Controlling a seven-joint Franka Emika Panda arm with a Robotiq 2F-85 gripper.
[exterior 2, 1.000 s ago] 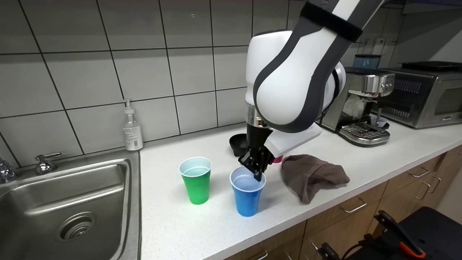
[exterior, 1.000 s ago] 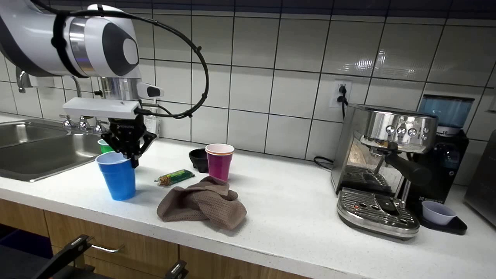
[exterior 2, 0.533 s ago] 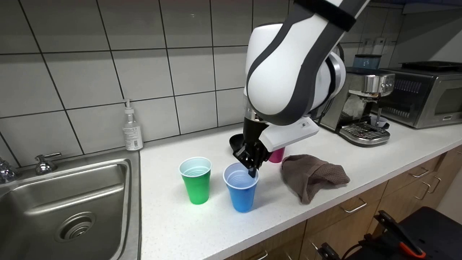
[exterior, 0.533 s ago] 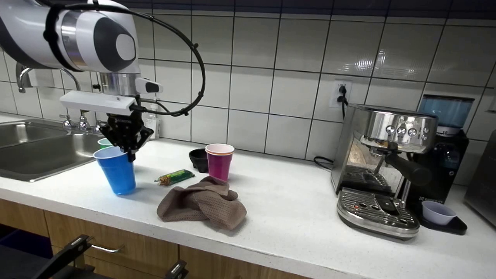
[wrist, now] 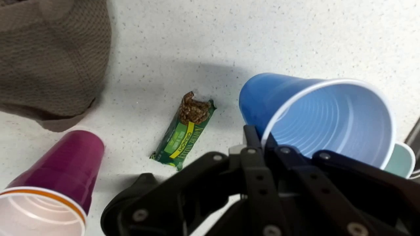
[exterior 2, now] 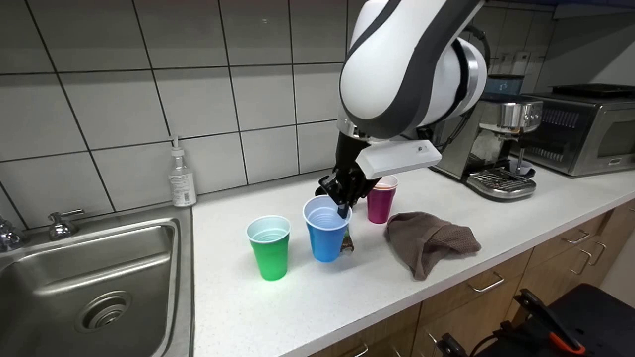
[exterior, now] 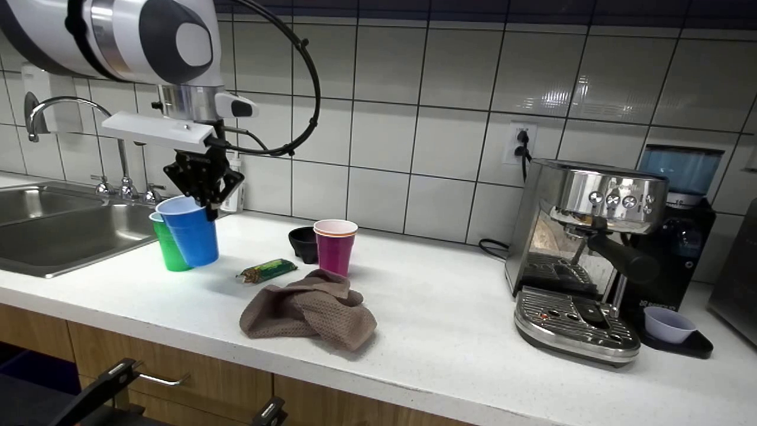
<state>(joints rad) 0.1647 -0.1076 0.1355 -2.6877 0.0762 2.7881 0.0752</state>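
Note:
My gripper (exterior: 212,213) is shut on the rim of a blue cup (exterior: 192,234), one finger inside and one outside, as the wrist view shows at the fingertips (wrist: 259,136). The cup (exterior 2: 326,240) looks empty, tilts slightly and appears to hang above the counter. A green cup (exterior 2: 269,255) stands beside it on the sink side; in an exterior view it is partly hidden behind the blue cup (exterior: 170,245). An opened green-wrapped granola bar (wrist: 183,131) lies on the counter close to the blue cup. A purple cup (exterior: 335,254) with an orange rim under its white one stands farther along.
A crumpled brown cloth (exterior: 310,307) lies near the counter's front edge. A black bowl (exterior: 303,244) stands behind the purple cup. A steel sink (exterior 2: 181,277) and a soap bottle (exterior 2: 182,183) are at one end, a coffee machine (exterior: 591,236) and a microwave oven (exterior 2: 585,129) at the other.
The arm has risen and moved back towards the tiled wall, with the blue cup still gripped. The cup's base has moved up in both exterior views. The other objects have stayed put.

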